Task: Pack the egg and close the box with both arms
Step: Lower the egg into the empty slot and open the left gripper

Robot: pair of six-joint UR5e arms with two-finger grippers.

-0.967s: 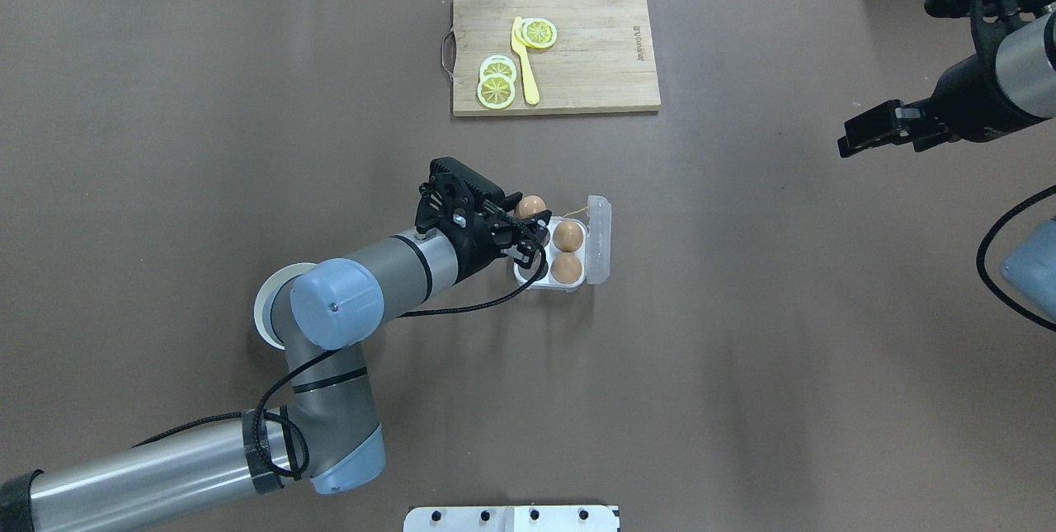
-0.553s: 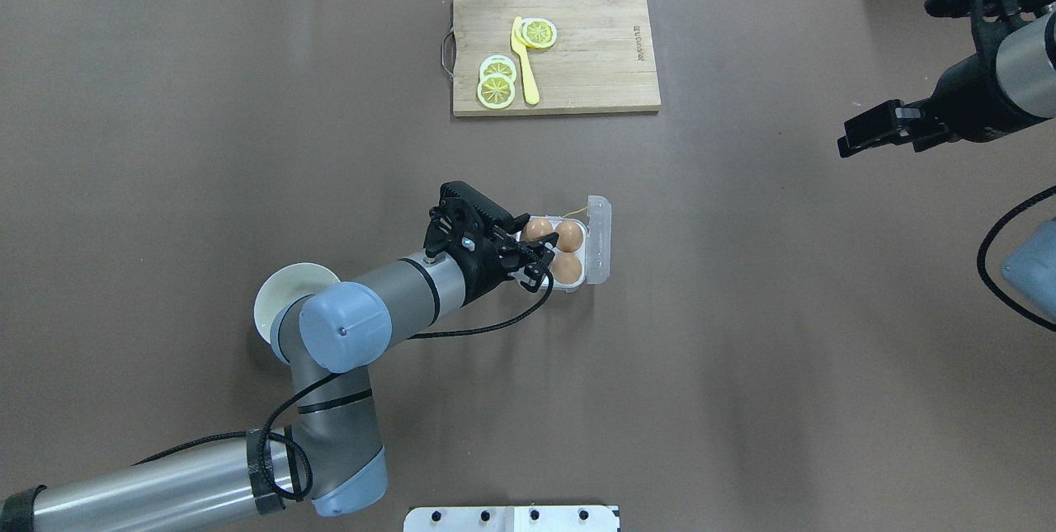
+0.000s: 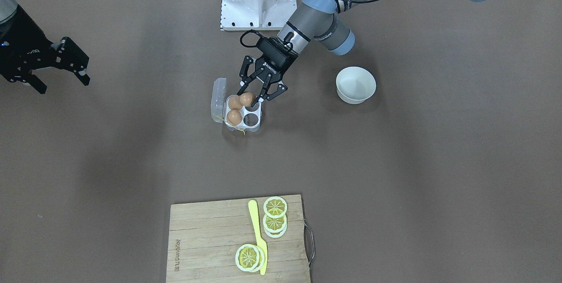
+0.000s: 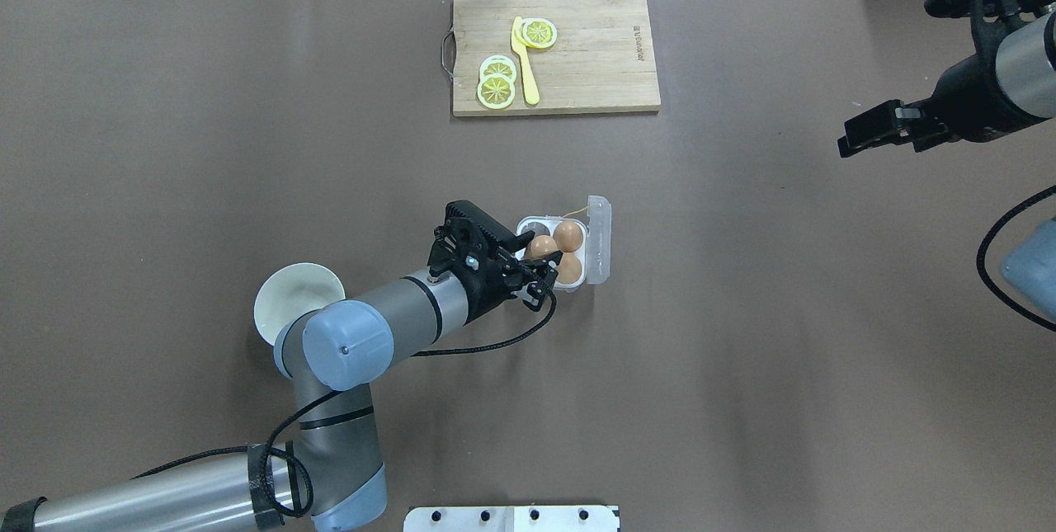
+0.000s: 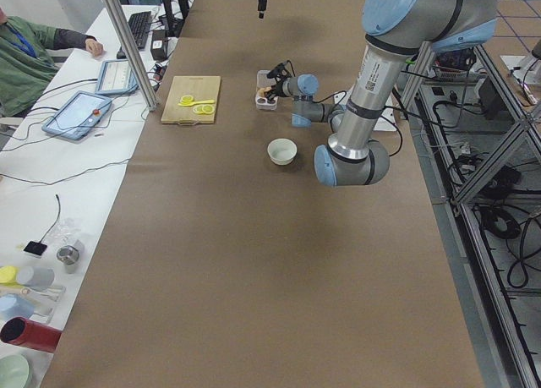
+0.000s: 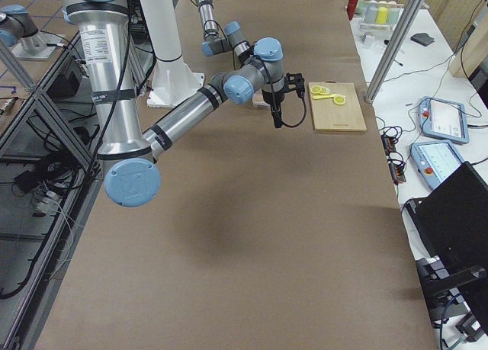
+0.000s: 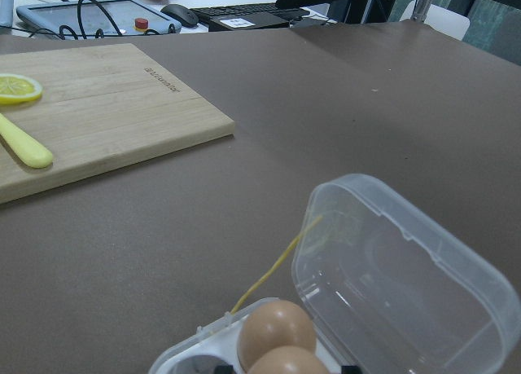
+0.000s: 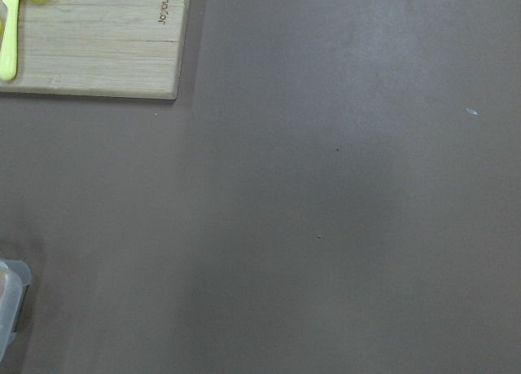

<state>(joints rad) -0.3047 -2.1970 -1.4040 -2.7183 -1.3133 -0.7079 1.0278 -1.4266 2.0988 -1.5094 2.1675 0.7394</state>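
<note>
Seen from across the counter, my left tool is pinched narrow on the egg, gripping its sides so it goes down straight. It hangs over the box, at the cell on my left nearest my base. The other eggs fill the two cells by the hinge, and the fourth cell is bare. The lid stands thrown open to my right, clear of my fingers. My right tool waits spread wide and well apart, I judge because closing needs it later.

From overhead, my left tool slants in from the side away from the lid, which leaves that hinge side free. The egg sits over the left column of the box. Whether it is seated yet, I cannot tell. The bowl lies back by my elbow.

My left wrist camera shows the lid tilted up and the yellow string trailing out onto the counter.

My right wrist camera catches only a corner of the lid.
</note>
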